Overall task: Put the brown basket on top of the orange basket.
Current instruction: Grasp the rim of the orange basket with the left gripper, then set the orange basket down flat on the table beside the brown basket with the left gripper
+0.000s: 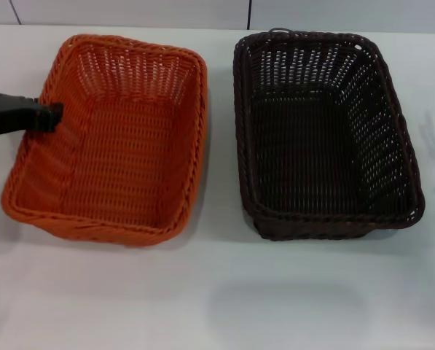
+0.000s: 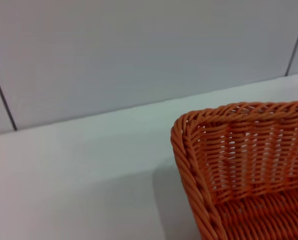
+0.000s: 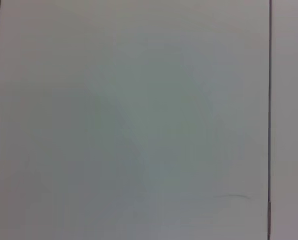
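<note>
**Left hand at the orange basket, brown basket waits on the other side**

The two baskets stand side by side on the white bench [image 1: 217, 292], apart from each other, with a strip of bare bench between them. The orange basket [image 1: 115, 138] is on the robot's left and the brown basket [image 1: 323, 138] is on its right. Both have their long axis running away from the robot, so the long sides face each other across the gap. The brown basket has a small wire loop at its far end.

The left hand [image 1: 53, 117] comes in from the left edge of the head view and sits at the outer long rim of the orange basket, near its far corner. Whether its fingers are wide, narrow or pinching the rim I cannot tell, because only a dark tip shows. The left wrist view shows only that basket's corner and the wall behind.

The right hand is not in view in any picture; its wrist camera sees only a plain pale surface.

The brown basket lies well to the right of the left hand, with the whole orange basket in between. In my judgement the right arm is the nearer one for lifting it, and the carry would go sideways to the left, keeping the long axes parallel so that one sits into the other.
</note>
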